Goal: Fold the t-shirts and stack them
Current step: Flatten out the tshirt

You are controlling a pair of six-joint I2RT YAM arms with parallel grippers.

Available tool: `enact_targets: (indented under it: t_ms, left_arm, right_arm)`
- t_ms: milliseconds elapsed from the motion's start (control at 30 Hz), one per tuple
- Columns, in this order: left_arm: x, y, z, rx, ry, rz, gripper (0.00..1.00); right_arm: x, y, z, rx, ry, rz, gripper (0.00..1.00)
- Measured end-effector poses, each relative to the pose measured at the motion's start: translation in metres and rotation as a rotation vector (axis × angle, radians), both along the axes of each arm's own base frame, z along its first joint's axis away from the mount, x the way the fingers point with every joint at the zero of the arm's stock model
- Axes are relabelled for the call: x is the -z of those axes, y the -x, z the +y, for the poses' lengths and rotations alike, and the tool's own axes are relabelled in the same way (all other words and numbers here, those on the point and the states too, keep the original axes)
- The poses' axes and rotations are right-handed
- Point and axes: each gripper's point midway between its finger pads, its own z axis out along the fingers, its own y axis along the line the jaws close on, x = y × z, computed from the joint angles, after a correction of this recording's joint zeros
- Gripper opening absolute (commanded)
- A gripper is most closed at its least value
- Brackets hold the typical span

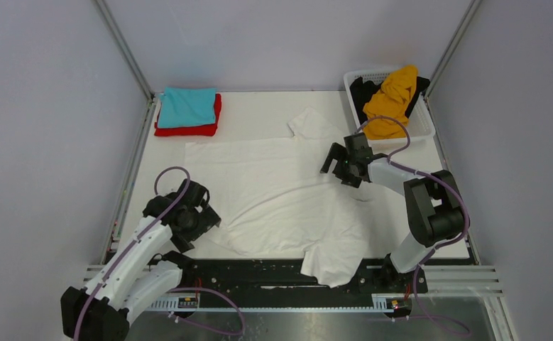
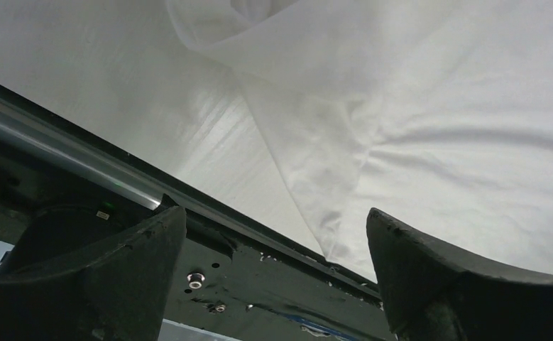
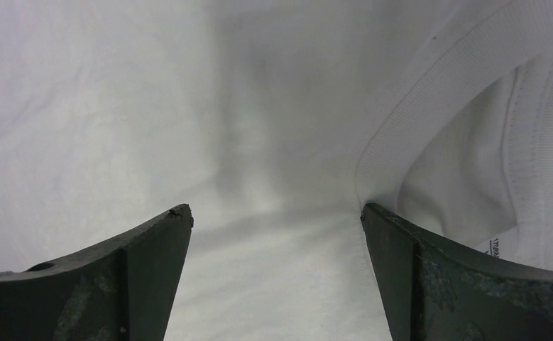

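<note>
A large white t-shirt [image 1: 273, 192] lies spread over the table, one corner hanging over the near edge. My left gripper [image 1: 201, 222] is open and empty beside the shirt's left hem; the left wrist view shows that hem [image 2: 344, 185] between my fingers [image 2: 429, 270]. My right gripper [image 1: 338, 165] is open just above the shirt near its collar; the right wrist view shows the ribbed collar [image 3: 429, 121] by my right finger [image 3: 429, 277]. A folded teal shirt [image 1: 187, 106] lies on a folded red shirt [image 1: 188, 129] at back left. An orange-yellow shirt [image 1: 392, 99] and a black shirt [image 1: 363, 91] lie in the basket.
The white lattice basket [image 1: 422, 128] stands at the back right corner. A black rail [image 1: 273, 273] runs along the table's near edge, also shown in the left wrist view [image 2: 259, 284]. Grey walls enclose the table on three sides.
</note>
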Motion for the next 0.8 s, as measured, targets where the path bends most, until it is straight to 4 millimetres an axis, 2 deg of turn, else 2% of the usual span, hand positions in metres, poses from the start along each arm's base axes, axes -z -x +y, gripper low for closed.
enact_targets:
  t_ms: [267,367,467,600,800]
  left_arm:
    - [-0.014,-0.003,0.0,-0.007,0.001,-0.042,0.99]
    - [-0.021,-0.02,-0.002,0.03,-0.039,-0.021,0.98]
    - [-0.024,-0.051,-0.011,0.081,-0.077,0.016,0.86]
    - [-0.007,-0.087,-0.022,0.135,-0.119,0.069,0.68]
    - [0.018,-0.089,-0.023,0.17,-0.145,0.142,0.55]
  right_arm:
    - [-0.001,0.002,-0.002,-0.011,-0.004,-0.024,0.99]
    - [-0.002,0.004,-0.004,-0.026,0.009,-0.026,0.99]
    - [-0.002,0.008,-0.006,-0.046,0.019,-0.028,0.99]
    - [-0.01,0.015,-0.009,-0.065,0.031,-0.038,1.0]
    - [-0.026,0.014,-0.004,-0.082,0.023,-0.082,0.99]
